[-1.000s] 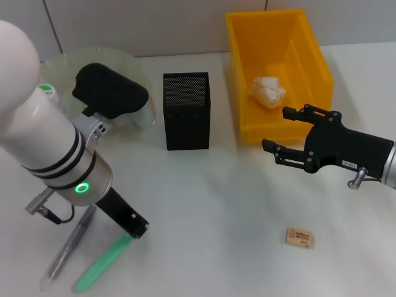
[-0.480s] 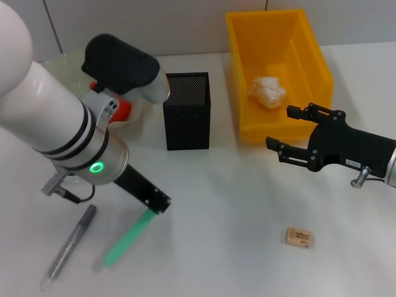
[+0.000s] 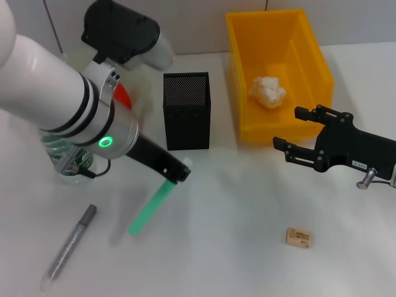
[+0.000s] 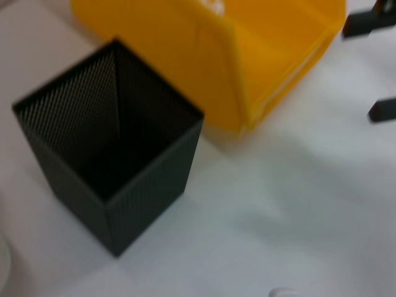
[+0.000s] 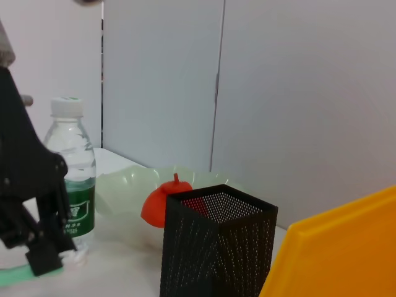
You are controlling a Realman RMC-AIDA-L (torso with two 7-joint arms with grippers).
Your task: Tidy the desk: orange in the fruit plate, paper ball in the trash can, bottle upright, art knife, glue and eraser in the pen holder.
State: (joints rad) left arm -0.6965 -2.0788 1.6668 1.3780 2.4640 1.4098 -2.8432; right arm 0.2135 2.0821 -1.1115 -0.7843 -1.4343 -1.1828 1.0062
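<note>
My left gripper [image 3: 177, 172] is shut on the top of a green glue stick [image 3: 150, 208], which hangs slanted above the desk [image 3: 235, 204] just in front of the black mesh pen holder [image 3: 187, 111]. The silver pen-shaped art knife [image 3: 68, 247] lies at the front left. Farther right lies the tan eraser [image 3: 299, 237]. My right gripper [image 3: 288, 128] is open and empty beside the front of the yellow trash can [image 3: 247, 133], which holds the paper ball [image 3: 267, 91]. The orange [image 5: 162, 201] sits in the fruit plate [image 5: 124, 185]. The bottle [image 5: 73, 185] stands upright.
The pen holder [image 4: 117, 161] shows empty from above, with the trash can [image 4: 216, 49] close behind it. My left arm [image 3: 68, 117] covers most of the plate and bottle in the head view. A grey wall [image 5: 278, 93] rises behind the desk.
My left arm has lifted the green glue stick off the desk and carried it right, toward the pen holder. The right gripper has drifted slightly right. The art knife has not moved.
</note>
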